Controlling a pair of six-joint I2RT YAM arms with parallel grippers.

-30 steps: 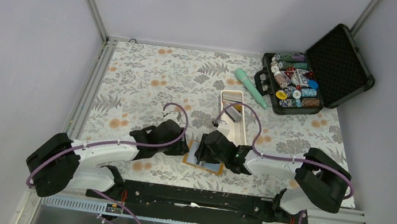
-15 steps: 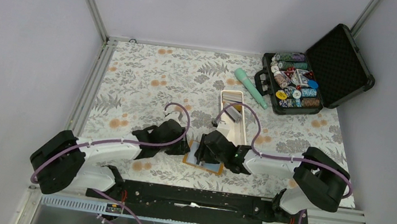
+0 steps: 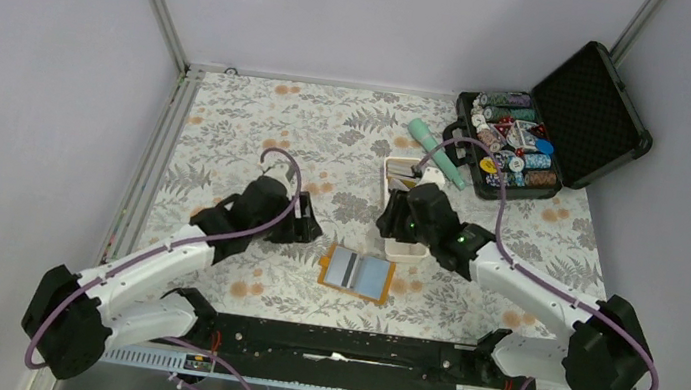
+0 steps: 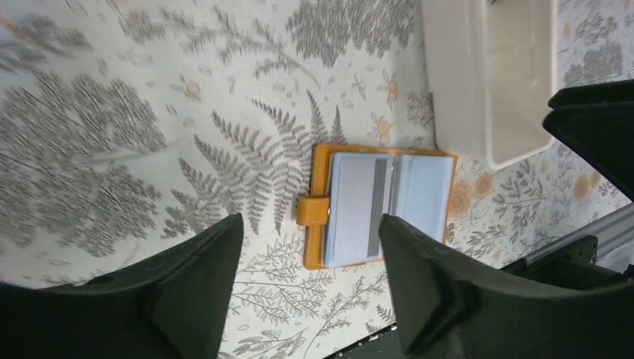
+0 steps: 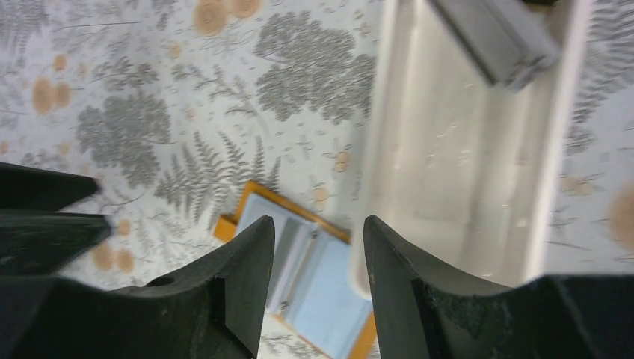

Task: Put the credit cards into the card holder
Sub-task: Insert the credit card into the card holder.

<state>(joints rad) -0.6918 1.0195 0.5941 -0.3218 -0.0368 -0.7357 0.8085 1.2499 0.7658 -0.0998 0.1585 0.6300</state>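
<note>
Left wrist view: the left gripper (image 4: 310,228) hangs over the floral tablecloth (image 4: 112,112), jaws spread wide and gripping nothing. Ahead and to the right of its fingertips lies the card holder (image 4: 377,206), opened flat, with its snap tab in the gap between the fingers. One grey credit card (image 4: 357,206) with a dark stripe sits in a clear blue pocket. The white tray (image 4: 486,75) lies just beyond the holder, on the right finger's side. Seen from the right wrist, the right gripper (image 5: 318,224) is likewise released and empty, poised beside the tray's long wall. A grey stack of credit cards (image 5: 493,37) rests in the tray, ahead of its right finger.
</note>
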